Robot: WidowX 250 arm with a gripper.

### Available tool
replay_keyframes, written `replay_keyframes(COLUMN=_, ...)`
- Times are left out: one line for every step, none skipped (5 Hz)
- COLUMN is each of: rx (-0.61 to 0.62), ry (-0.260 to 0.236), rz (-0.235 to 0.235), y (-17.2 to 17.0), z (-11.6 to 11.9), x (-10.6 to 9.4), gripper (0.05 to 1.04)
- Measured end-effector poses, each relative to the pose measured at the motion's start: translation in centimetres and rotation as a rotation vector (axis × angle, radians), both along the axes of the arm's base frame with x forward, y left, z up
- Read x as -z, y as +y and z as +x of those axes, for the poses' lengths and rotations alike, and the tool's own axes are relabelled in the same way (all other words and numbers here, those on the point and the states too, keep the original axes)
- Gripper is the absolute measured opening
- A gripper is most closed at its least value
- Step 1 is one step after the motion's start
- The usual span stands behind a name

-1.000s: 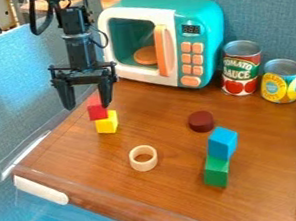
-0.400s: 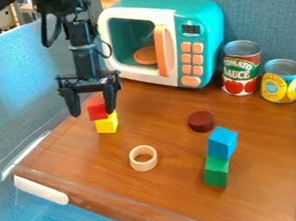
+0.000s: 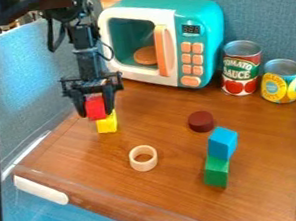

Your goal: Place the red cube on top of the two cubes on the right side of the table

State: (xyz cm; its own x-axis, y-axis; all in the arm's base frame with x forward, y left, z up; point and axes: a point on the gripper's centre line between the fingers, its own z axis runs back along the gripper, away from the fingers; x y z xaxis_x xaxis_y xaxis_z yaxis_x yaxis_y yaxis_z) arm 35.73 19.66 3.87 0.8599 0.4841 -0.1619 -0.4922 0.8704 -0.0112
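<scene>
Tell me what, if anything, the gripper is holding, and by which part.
The gripper straddles the red cube at two opposite sides, just above the yellow cube; whether it actually grips cannot be told.

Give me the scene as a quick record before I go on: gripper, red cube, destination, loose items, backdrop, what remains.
gripper: at the left stack
red cube: directly above the yellow cube, within the gripper's reach; firm grip not certain
destination: blue cube on top of green cube
loose items: pale ring, dark red disc
backdrop: toy microwave, two cans
remaining: red cube not yet on the blue cube
</scene>
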Motion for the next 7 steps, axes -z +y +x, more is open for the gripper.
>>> replay_keyframes(rx=0.013, ry=-0.003, rz=-0.020, y=-0.4, z=0.1, x=0.0, gripper=0.609)
replay_keyframes(rx=0.056, ry=-0.019, rz=-0.040, y=-2.4, z=0.1, x=-0.7, gripper=0.609)
replay_keyframes(rx=0.136, ry=-0.112, rz=-0.006, y=-5.8, z=0.3, x=-5.0, gripper=0.609)
replay_keyframes(rx=0.299, ry=-0.149, rz=0.059, y=-11.2, z=0.0, x=-8.8, gripper=0.609)
replay_keyframes(rx=0.444, ry=-0.157, rz=0.078, y=-16.2, z=0.0, x=-9.7, gripper=0.609)
replay_keyframes(rx=0.618, ry=-0.135, rz=0.071, y=-21.0, z=0.4, x=-8.5, gripper=0.609)
replay_keyframes(rx=0.710, ry=-0.083, rz=0.089, y=-25.7, z=0.2, x=-6.9, gripper=0.609)
